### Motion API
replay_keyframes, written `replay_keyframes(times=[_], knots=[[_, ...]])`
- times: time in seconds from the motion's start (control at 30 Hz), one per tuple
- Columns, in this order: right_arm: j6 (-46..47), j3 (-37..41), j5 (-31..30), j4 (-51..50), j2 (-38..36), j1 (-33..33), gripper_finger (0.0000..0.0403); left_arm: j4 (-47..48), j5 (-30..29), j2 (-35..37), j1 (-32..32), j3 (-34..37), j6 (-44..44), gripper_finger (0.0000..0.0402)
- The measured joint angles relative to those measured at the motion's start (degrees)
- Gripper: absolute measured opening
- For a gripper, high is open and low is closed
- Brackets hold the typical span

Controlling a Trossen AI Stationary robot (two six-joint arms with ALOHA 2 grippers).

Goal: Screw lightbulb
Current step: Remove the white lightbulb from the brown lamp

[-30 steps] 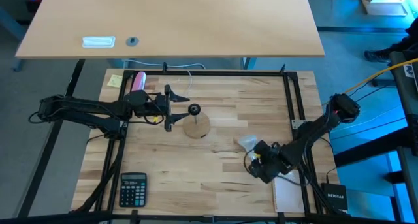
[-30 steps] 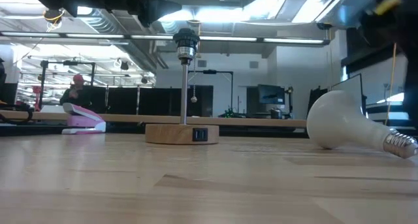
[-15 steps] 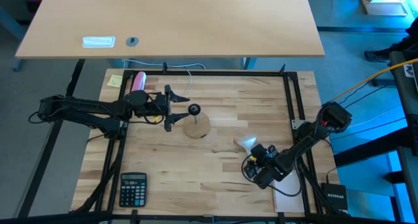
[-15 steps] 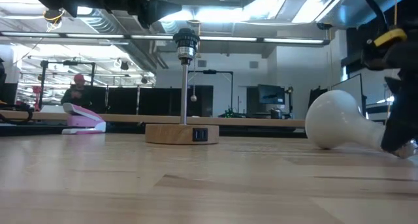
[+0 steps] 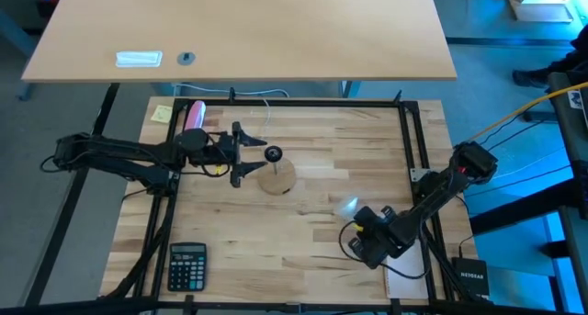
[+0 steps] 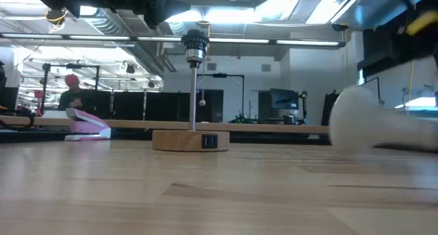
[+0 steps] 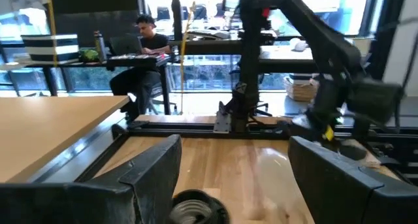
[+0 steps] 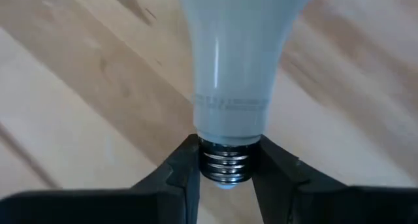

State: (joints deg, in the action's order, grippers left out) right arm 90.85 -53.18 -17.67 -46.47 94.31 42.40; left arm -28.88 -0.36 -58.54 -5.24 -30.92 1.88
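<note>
The white lightbulb (image 5: 349,206) is at the table's near right; in the low view (image 6: 373,120) it is blurred, and its neck lies about level. My right gripper (image 5: 366,226) is shut on it. The wooden disc (image 5: 278,176) stands mid-table with a black socket (image 5: 273,153) on a thin stem (image 6: 194,98). My left gripper (image 5: 250,152) is open just left of the socket, level with it. Its fingers stand on either side of the socket top (image 7: 196,209) and do not touch it. My right gripper pinches the bulb's metal screw base (image 8: 224,164) between its two fingertips (image 8: 186,160). The fingers come low from the table's near right, along the bulb's axis. The globe (image 8: 243,28) points away toward the far left. I cannot tell whether the globe touches the table.
A calculator (image 5: 187,265) lies near the front left. A pink object (image 5: 193,115) and a yellow note (image 5: 163,113) lie at the far left, and a white pad (image 5: 404,271) lies under my right arm. Black frame rails (image 5: 409,136) edge the table. A person (image 7: 147,44) sits in the room beyond.
My right gripper has come down to the bulb's screw base and taken hold of it. The base end, which lay tilted down on the table, has come up, so the neck is now about level. The bulb has shifted slightly toward the near right.
</note>
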Motion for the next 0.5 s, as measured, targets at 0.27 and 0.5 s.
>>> replay_keyframes(times=[0.27, 0.5], knots=[[-13.6, -13.7, 9.6, -18.5, -2.6, -7.8, 0.0107, 0.5, -2.4, 0.0, 3.2, -0.2, 2.1, 0.0272], [-29.7, -17.9, 18.9, -21.0, -2.6, -18.0, 0.0107, 17.1, -11.5, -0.8, 9.3, -8.6, 6.3, 0.0249]])
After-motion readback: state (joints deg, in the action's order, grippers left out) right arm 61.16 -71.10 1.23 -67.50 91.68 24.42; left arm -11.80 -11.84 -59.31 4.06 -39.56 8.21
